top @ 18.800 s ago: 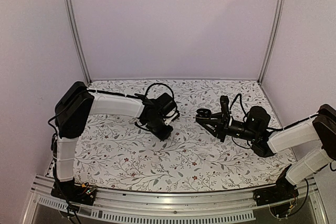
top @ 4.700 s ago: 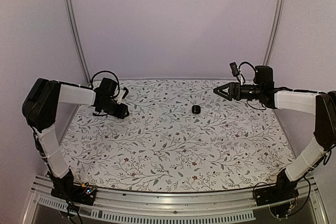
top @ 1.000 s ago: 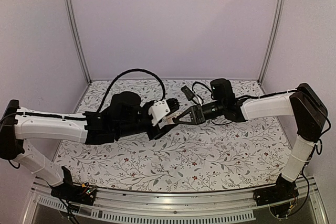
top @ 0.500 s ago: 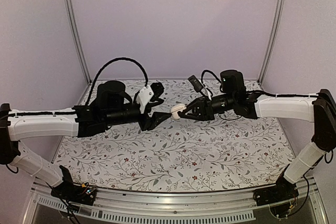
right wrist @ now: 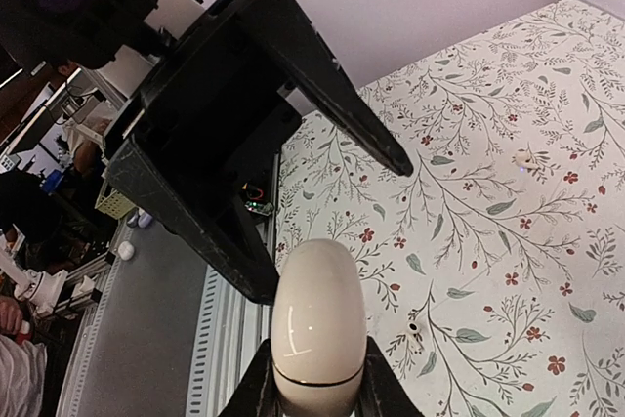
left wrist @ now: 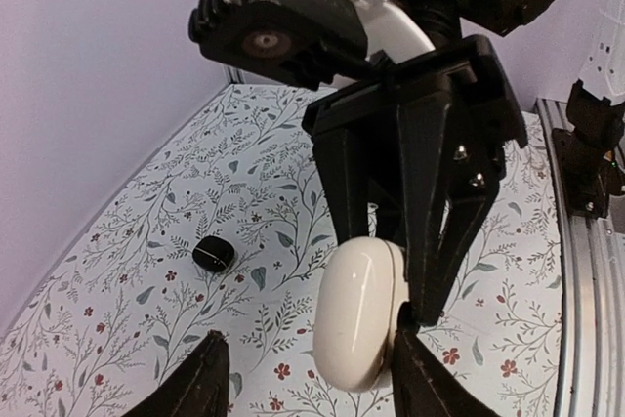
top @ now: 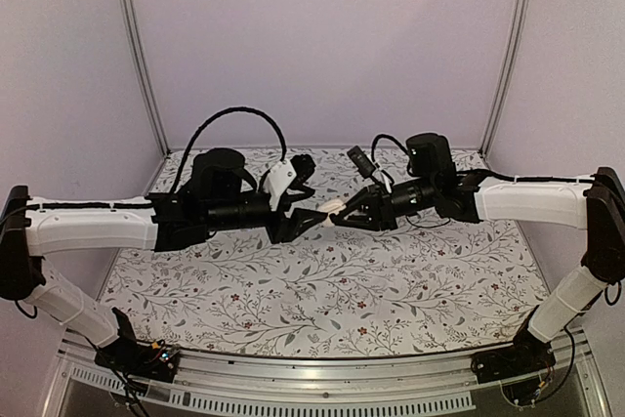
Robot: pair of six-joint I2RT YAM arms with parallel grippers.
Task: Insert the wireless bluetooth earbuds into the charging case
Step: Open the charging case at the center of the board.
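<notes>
Your left gripper (top: pixel 314 219) has moved in at mid-frame. Its jaws now stand apart on either side of the white pod (left wrist: pixel 359 310), which your right gripper (top: pixel 342 214) keeps clamped in the air. This looks like a handover starting. The black case (left wrist: pixel 212 254) lies on the table, centre left of the left wrist view, untouched.

We note left gripper (top: pixel 314 221) advanced toward right gripper (top: pixel 342 215), jaws narrowing, fingers (left wrist: pixel 209 383) now flanking white charging case (left wrist: pixel 359 314) held there.
</notes>
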